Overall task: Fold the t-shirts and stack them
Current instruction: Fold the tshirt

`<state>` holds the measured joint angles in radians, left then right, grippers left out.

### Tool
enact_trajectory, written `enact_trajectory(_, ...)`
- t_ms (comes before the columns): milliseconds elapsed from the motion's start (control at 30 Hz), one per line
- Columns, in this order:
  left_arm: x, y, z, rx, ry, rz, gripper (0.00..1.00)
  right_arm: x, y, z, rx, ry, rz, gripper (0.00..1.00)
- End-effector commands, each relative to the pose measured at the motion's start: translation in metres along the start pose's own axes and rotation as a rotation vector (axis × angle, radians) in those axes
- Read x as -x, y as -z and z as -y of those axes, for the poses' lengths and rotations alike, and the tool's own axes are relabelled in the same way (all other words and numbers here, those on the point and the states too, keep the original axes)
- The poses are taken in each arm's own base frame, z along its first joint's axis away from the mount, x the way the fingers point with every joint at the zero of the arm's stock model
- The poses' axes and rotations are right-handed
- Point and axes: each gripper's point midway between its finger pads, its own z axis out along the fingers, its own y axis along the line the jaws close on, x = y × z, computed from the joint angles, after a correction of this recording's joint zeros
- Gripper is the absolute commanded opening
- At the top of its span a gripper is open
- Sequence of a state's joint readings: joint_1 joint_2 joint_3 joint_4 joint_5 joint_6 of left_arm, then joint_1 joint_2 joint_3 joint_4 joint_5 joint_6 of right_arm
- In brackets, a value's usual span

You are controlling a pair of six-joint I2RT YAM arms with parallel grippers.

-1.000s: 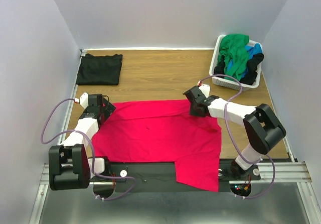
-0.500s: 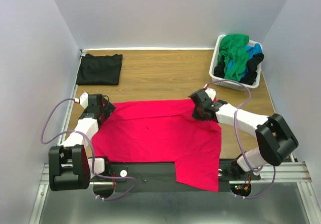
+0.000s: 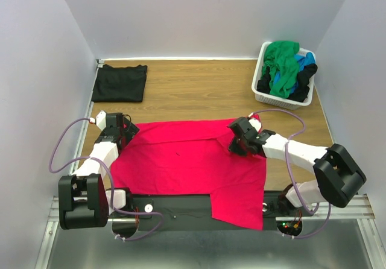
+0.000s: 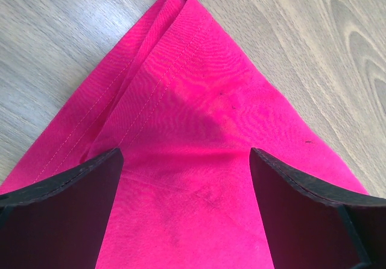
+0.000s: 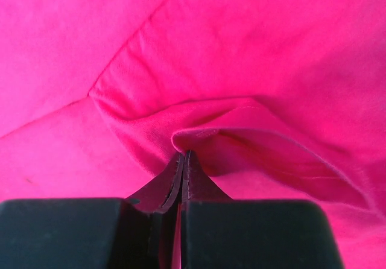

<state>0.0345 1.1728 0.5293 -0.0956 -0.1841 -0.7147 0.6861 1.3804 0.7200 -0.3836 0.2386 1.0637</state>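
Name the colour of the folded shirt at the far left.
The folded shirt is black; top external view shows it best.

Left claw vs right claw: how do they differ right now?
Left claw is open over a corner of the red shirt; right claw is shut on a fold of it. Cloth lies flat under the left claw, puckers at the right claw. Left claw sits at the far left corner, right claw near the far right one. Both work the shirt's far edge.
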Motion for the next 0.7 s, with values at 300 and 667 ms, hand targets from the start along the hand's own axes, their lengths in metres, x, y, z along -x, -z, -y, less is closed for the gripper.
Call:
enact_trajectory(300, 0.004, 0.002, 0.001, -0.017, -0.003, 0.022, 0.99, -0.026, 0.011, -0.039, 0.148, -0.109, -0.071, 0.49)
enact_trajectory(667, 0.007, 0.004, 0.003, -0.02, 0.0, 0.029, 0.99, 0.001, 0.068, -0.088, 0.353, 0.065, 0.048, 1.0)
